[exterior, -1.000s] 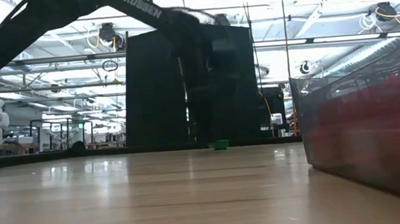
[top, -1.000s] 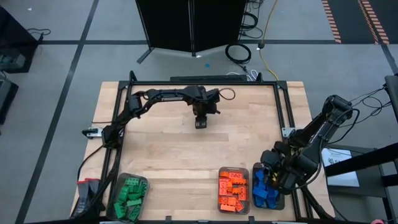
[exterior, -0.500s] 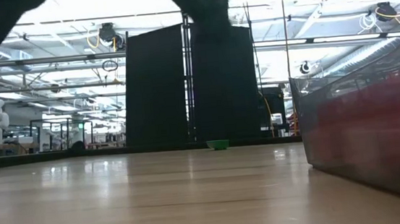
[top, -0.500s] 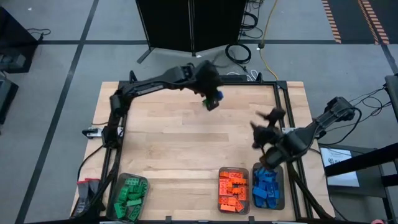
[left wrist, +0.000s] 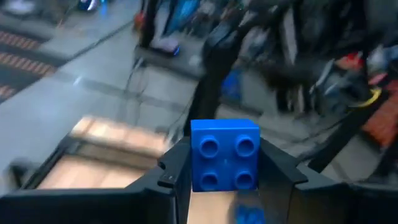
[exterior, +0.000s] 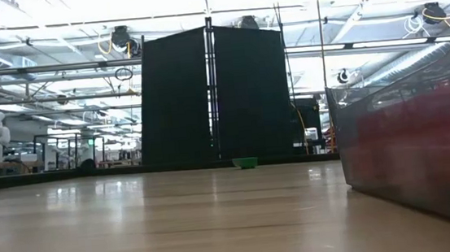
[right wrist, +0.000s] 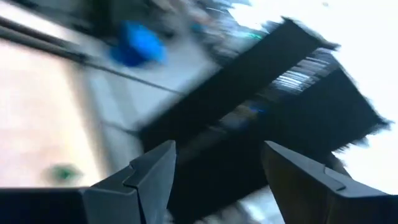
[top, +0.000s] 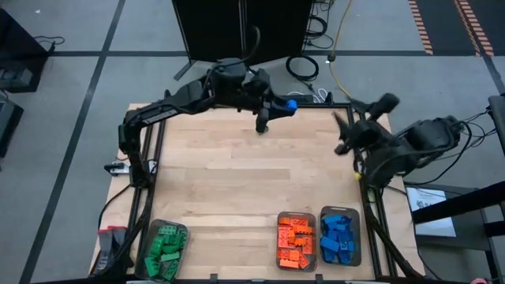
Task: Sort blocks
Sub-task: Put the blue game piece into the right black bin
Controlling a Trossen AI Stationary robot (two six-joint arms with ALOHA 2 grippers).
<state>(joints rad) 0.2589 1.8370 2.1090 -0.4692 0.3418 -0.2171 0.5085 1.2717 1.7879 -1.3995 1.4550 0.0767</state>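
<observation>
left gripper (top: 286, 106) is clamping a blue block (left wrist: 224, 154) between its fingers, hanging over the table's (top: 229, 189) far edge. right gripper (right wrist: 214, 168) is sitting raised by the right edge, jaws apart, holding nothing. one green block (exterior: 246, 163) is lying loose at the far side; the rest are sitting in trays (top: 297, 241) along the near edge.

Blue four-stud block (left wrist: 224, 155) pinched in left end effector (top: 278, 109), sorted blocks (top: 297, 241) in trays, green block (exterior: 245, 163) loose

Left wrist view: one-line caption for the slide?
Left gripper shut on a blue block, studs toward the camera, held above the wooden table's far edge.
</observation>
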